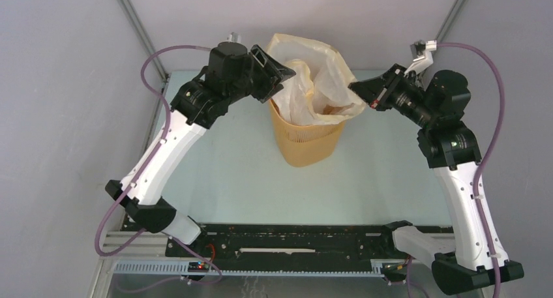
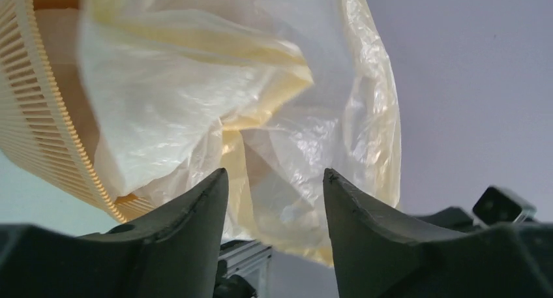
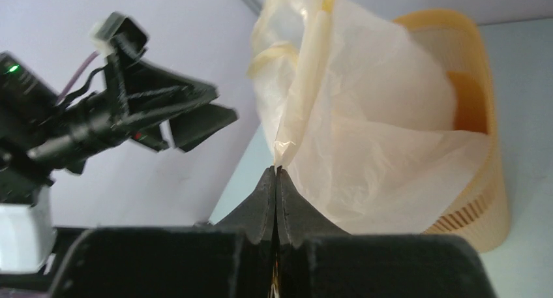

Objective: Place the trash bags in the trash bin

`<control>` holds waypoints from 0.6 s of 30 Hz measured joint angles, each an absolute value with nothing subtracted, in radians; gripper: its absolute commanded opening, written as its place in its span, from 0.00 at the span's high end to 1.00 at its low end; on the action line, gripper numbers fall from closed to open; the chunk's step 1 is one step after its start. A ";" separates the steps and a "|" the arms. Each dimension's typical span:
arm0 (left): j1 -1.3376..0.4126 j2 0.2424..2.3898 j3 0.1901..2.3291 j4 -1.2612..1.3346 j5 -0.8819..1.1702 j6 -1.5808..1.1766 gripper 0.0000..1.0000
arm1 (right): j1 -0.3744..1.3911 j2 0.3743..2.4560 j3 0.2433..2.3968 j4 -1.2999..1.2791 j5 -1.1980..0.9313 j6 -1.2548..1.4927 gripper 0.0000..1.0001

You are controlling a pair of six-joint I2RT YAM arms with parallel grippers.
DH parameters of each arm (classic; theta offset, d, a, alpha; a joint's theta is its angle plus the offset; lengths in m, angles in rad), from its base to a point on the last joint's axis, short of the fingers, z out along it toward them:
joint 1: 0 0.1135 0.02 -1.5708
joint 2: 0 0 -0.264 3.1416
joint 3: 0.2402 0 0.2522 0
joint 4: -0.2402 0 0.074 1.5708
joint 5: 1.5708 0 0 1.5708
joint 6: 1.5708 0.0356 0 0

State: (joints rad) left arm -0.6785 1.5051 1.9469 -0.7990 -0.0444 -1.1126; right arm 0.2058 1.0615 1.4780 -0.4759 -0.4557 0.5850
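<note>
The yellow-orange slatted trash bin (image 1: 306, 145) stands upright at the table's middle back. The whitish trash bag (image 1: 306, 83) with its pale yellow rim band sits partly inside it and billows above the rim. My left gripper (image 1: 279, 73) is open at the bag's left side; in the left wrist view (image 2: 274, 174) the bag (image 2: 261, 96) lies just beyond the spread fingers, with the bin (image 2: 45, 128) at left. My right gripper (image 1: 357, 90) is shut on the bag's edge at the right; in the right wrist view (image 3: 276, 169) the film (image 3: 365, 135) rises from the pinched tips, beside the bin (image 3: 482, 180).
A pale table (image 1: 248, 180) lies under the bin. Grey walls and metal frame posts (image 1: 140, 24) stand behind. A black rail (image 1: 293, 246) runs along the near edge between the arm bases. The left arm shows in the right wrist view (image 3: 117, 115).
</note>
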 measured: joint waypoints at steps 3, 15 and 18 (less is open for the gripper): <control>-0.681 1.531 1.948 -0.800 -0.078 -1.222 0.29 | 0.221 1.047 1.431 -0.432 -0.506 0.622 1.00; -0.707 1.640 2.169 -1.047 -0.248 -1.581 0.34 | 0.341 1.055 1.480 -0.506 -0.465 0.528 1.00; -0.704 1.676 2.262 -1.117 -0.262 -1.666 0.41 | 0.342 1.048 1.480 -0.506 -0.453 0.519 1.00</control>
State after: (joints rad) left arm -0.7036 1.6760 2.2623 -1.1168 -0.2615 -1.6665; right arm 0.3424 1.0481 1.4799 -0.5064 -0.4534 0.5194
